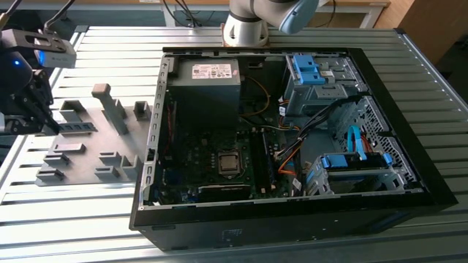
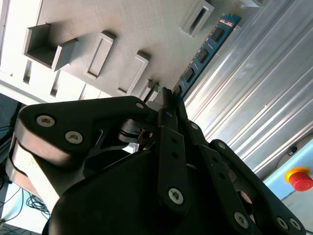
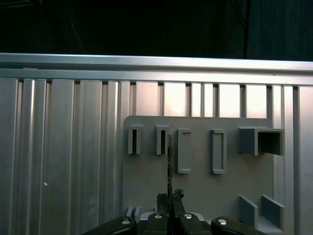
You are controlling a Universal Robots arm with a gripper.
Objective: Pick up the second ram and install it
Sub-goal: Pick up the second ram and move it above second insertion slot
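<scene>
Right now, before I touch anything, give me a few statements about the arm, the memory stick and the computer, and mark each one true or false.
1. The gripper is closed on one end of the second ram, above the grey fixture plate. True.
2. The second ram is seated in a motherboard slot. False: it is at the gripper, over the fixture plate, outside the computer case.
3. The computer case lies open, with its inside exposed. True.
4. The fixture plate lies inside the case. False: it lies on the ribbed metal table, to the exterior view's left of the case.
</scene>
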